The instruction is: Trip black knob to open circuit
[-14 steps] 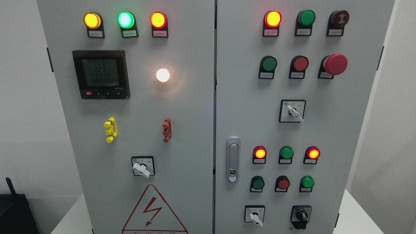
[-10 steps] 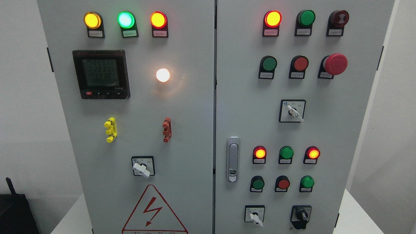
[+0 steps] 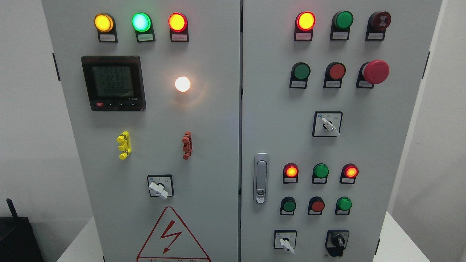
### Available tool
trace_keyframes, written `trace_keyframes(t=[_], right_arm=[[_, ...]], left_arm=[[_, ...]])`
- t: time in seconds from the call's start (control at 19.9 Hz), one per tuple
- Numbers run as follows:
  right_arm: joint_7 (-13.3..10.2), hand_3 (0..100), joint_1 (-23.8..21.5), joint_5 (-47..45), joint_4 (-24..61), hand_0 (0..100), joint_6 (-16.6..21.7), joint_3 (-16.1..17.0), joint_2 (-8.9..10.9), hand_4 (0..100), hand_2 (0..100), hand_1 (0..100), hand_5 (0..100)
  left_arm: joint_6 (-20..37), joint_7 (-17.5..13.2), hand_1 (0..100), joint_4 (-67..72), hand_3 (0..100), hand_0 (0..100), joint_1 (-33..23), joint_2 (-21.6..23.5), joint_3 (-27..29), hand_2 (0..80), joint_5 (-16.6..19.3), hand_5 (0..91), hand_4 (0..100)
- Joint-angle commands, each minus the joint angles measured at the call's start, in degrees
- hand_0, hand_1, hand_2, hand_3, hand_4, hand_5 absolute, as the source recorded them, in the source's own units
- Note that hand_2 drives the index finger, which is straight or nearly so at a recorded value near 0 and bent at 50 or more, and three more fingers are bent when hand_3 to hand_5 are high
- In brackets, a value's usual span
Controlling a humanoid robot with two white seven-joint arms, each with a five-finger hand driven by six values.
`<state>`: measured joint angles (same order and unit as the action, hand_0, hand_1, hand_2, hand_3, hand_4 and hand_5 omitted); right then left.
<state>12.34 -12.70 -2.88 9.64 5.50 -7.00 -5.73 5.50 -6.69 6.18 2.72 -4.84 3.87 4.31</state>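
— White walls are standing behind a grey two-door cabinet (image 3: 218, 120), and a white surface (image 3: 397, 240) is showing at its foot. What writing is showing on it?

— The digital meter (image 3: 113, 83) on the left door is displaying rows of digits, with something like 223 in them, though the lowest row is too fine to read. The small tags under the lamps and buttons are too small to make out. A red triangle with a lightning bolt (image 3: 172, 236) is sitting at the bottom of the left door, and the characters beneath it are being cut off by the picture's edge.

— And where is the black knob sitting?

— The black knob (image 3: 337, 241) is sitting at the lower right corner of the right door, just right of a white-handled selector switch (image 3: 285, 242) and below a green button (image 3: 343, 204).

— How is it lying relative to the hands?

— Neither robot hand is appearing in the head view, so nothing is touching the knob, and whether the fingers are spread or curled cannot be told.

— Anything glowing?

— A white lamp (image 3: 182, 84) is shining beside the meter, and a red mushroom button (image 3: 376, 71) is sticking out at the upper right.
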Motion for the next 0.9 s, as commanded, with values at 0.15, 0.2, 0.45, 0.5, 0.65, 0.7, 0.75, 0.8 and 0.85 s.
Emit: trace_keyframes(t=[0.15, 0.2, 0.45, 0.5, 0.65, 0.7, 0.75, 0.8, 0.85], right_arm=[[-5.57, 8, -1.10, -0.11, 15.21, 0, 3.29, 0.06, 0.11, 1, 0, 8, 0], [-5.49, 11, -1.71, -0.19, 17.76, 0, 3.99, 0.14, 0.37, 2, 0, 8, 0], [-5.66, 18, -4.17, -0.11, 31.64, 0, 7.24, -0.03, 1.16, 9, 0, 5, 0], [-5.92, 19, -4.35, -0.11, 34.28, 0, 7.24, -0.03, 1.77, 11, 0, 4, 0], [-7.94, 20, -4.79, -0.11, 41.23, 0, 8.73, 0.06, 2.39, 13, 0, 2, 0], [-8.73, 22, -4.71, -0.11, 43.08, 0, 9.87, 0.06, 2.39, 14, 0, 2, 0], [-9.70, 23, -4.71, -0.11, 44.92, 0, 10.93, 0.06, 2.57, 16, 0, 2, 0], [-10.66, 24, -4.53, -0.11, 46.86, 0, 11.89, 0.14, 2.74, 18, 0, 2, 0], [-11.54, 25, -4.44, -0.11, 49.14, 0, 12.42, 0.23, 3.36, 19, 0, 2, 0]], left_arm=[[0.03, 0.01, 39, -1.43, 0, 12, 0.00, 0.00, 0.00, 0.0, 0.00, 0.0, 0], [0.03, 0.01, 39, -1.43, 0, 12, 0.00, 0.00, 0.00, 0.0, 0.00, 0.0, 0], [-0.05, 0.01, 39, -1.52, 0, 12, 0.00, 0.00, 0.00, 0.0, 0.00, 0.0, 0], [0.03, 0.01, 39, -1.43, 0, 12, 0.00, 0.00, 0.00, 0.0, 0.00, 0.0, 0], [0.03, 0.01, 39, -1.43, 0, 12, 0.00, 0.00, 0.00, 0.0, 0.00, 0.0, 0], [0.03, 0.01, 39, -1.43, 0, 12, 0.00, 0.00, 0.00, 0.0, 0.00, 0.0, 0], [0.03, 0.01, 39, -1.43, 0, 12, 0.00, 0.00, 0.00, 0.0, 0.00, 0.0, 0], [0.03, 0.01, 39, -1.43, 0, 12, 0.00, 0.00, 0.00, 0.0, 0.00, 0.0, 0], [0.03, 0.01, 39, -1.43, 0, 12, 0.00, 0.00, 0.00, 0.0, 0.00, 0.0, 0]])
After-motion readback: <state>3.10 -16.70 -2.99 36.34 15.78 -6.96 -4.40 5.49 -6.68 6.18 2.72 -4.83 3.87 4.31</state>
